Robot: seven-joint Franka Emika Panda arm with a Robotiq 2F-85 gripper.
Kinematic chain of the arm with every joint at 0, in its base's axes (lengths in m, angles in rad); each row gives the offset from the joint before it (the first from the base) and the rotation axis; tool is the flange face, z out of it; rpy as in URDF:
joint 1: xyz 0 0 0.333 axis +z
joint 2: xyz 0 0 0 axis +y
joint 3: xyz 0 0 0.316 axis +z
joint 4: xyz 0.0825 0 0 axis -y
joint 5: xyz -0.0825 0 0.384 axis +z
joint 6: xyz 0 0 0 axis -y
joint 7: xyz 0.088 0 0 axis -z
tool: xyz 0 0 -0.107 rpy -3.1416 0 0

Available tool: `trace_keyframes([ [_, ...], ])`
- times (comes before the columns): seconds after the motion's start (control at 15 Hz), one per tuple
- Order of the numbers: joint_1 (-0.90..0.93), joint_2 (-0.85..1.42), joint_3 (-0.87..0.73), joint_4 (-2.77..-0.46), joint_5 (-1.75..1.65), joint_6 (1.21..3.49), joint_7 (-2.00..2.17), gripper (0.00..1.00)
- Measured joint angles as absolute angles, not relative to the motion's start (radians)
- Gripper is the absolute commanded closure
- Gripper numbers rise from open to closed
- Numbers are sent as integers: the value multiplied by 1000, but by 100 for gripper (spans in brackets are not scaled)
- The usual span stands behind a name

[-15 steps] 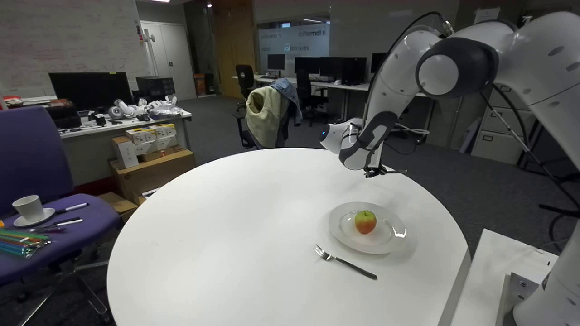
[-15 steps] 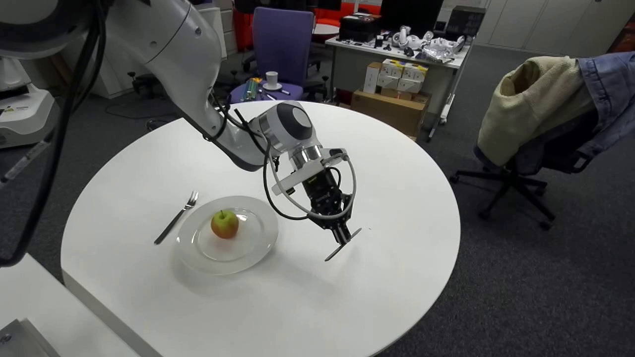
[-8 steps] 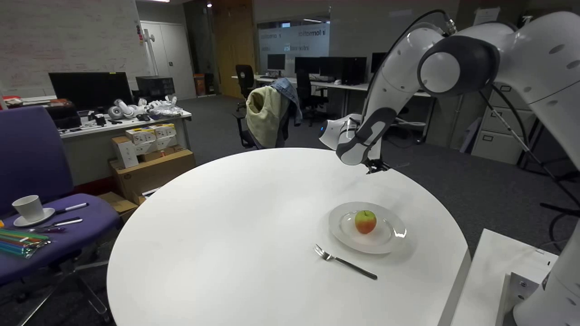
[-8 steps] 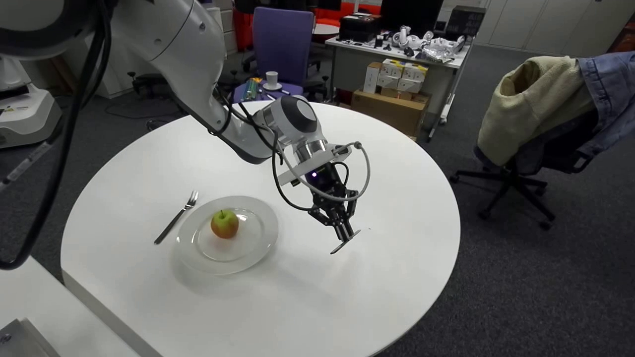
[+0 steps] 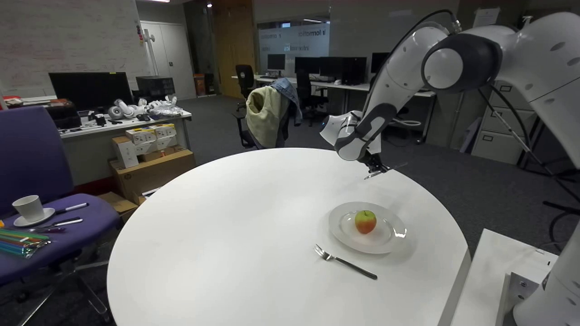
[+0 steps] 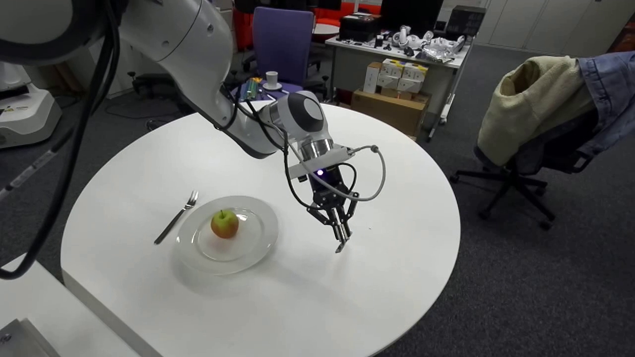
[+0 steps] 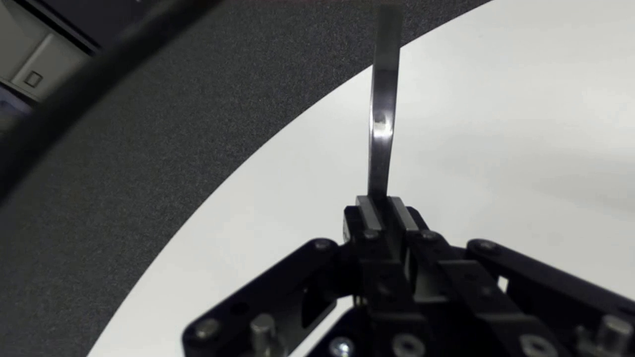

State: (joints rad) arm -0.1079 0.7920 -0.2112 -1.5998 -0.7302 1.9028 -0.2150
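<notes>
One black two-finger gripper [image 7: 383, 211] pinches a narrow flat silver metal utensil [image 7: 382, 119] between its jaws. In the wrist view, the utensil projects from the jaws toward 12 o'clock and crosses the edge line of the round white table [image 7: 278, 188]; its type cannot be told. Around 10 o'clock, a thick blurred black band [image 7: 89, 101] hides part of the dark grey floor [image 7: 198, 124].

In an exterior view, taking the gripper as clock centre, the utensil is held above the table. At 9 o'clock, near: a round glossy white plate [image 6: 253, 248] bearing a green-and-red apple [image 6: 224, 225]. Beyond the plate, between 9 and 10 o'clock: a dark-handled metal fork [image 6: 173, 222], lying apart from the rim. At 1 o'clock: a looped pale grey cable [image 6: 383, 171], which also crosses in front of the gripper body. Farther off: a purple fabric chair [image 6: 282, 44] between 11 and 12 o'clock, a brown cardboard box [image 6: 389, 111] between 12 and 1 o'clock, and a cream fleece jacket [image 6: 531, 104] at 2 o'clock.
</notes>
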Motion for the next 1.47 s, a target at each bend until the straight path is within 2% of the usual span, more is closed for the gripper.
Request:
trace_keyframes([
  [0.47, -176, 766, -157, -1578, -579, 1880, -431, 98],
  [1.07, -277, 770, -89, -1480, -246, 1686, -639, 98],
  [1.47, -340, 773, -62, -1444, -76, 1677, -707, 98],
])
